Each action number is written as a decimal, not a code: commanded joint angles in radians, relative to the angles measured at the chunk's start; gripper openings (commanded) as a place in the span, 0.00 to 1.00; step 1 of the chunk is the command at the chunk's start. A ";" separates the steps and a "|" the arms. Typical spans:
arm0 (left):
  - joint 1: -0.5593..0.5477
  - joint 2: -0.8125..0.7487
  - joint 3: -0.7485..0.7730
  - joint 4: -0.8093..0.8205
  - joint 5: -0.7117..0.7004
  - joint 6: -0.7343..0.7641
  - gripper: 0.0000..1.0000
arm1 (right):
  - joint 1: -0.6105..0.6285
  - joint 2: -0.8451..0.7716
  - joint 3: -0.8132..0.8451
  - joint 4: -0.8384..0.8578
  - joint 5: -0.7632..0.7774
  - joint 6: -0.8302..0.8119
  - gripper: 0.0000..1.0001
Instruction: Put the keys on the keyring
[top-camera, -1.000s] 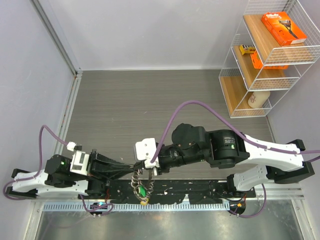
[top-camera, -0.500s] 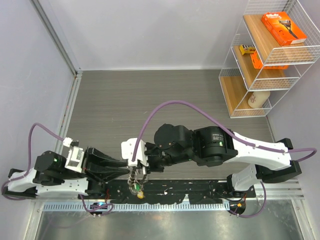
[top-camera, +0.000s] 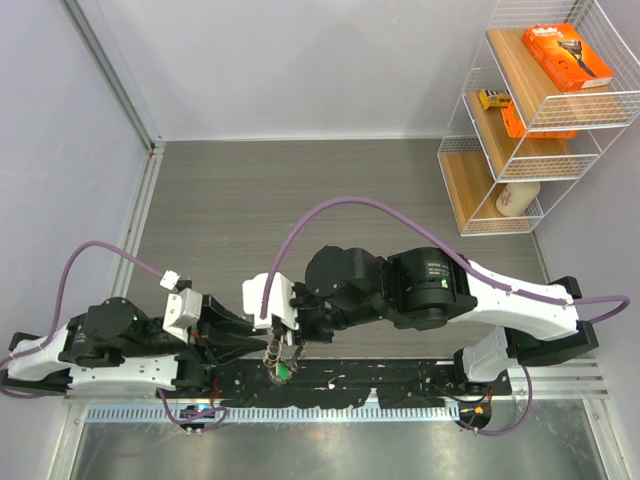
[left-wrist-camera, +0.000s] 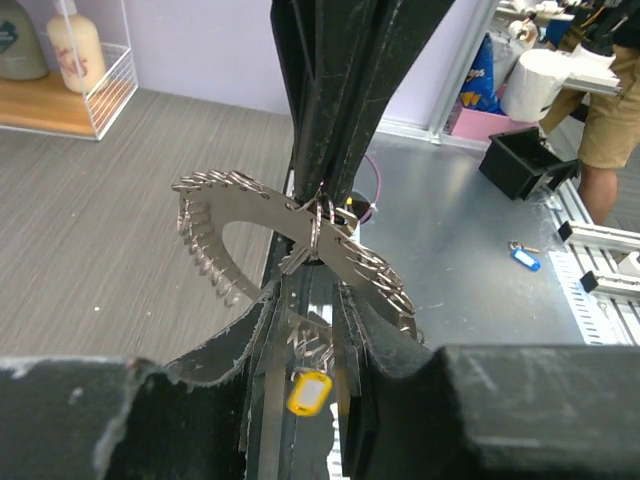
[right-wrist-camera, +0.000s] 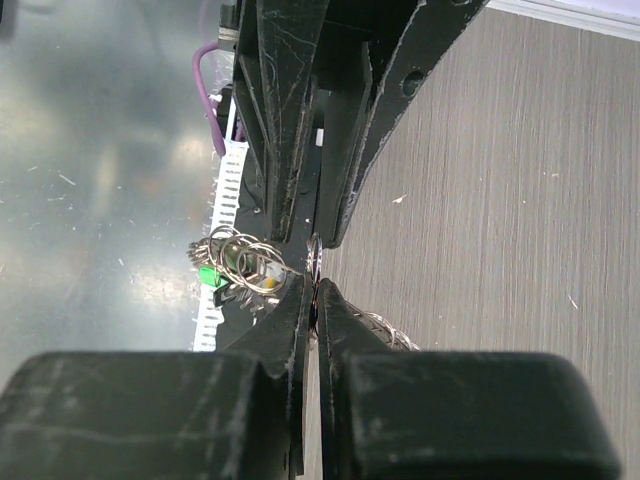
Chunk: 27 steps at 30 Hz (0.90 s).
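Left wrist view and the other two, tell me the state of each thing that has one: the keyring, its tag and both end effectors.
keyring: held up off the table, pinched at the ring.
green tag: hanging from the keyring.
right end effector: shut on the keyring.
left end effector: open, fingers parted to either side of the keyring, not gripping it.

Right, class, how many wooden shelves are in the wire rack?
3, all in the wire rack: top shelf under an orange box, middle shelf, bottom shelf holding a bottle. None looks hidden.
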 joint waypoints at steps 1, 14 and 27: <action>-0.005 0.014 0.060 -0.052 -0.049 -0.010 0.29 | 0.003 0.014 0.050 0.000 0.015 0.015 0.05; -0.005 0.108 0.127 -0.118 -0.063 -0.010 0.30 | 0.000 0.017 0.025 0.009 0.063 0.022 0.05; -0.005 0.169 0.165 -0.144 -0.063 0.004 0.30 | -0.006 0.029 0.019 0.018 0.055 0.022 0.05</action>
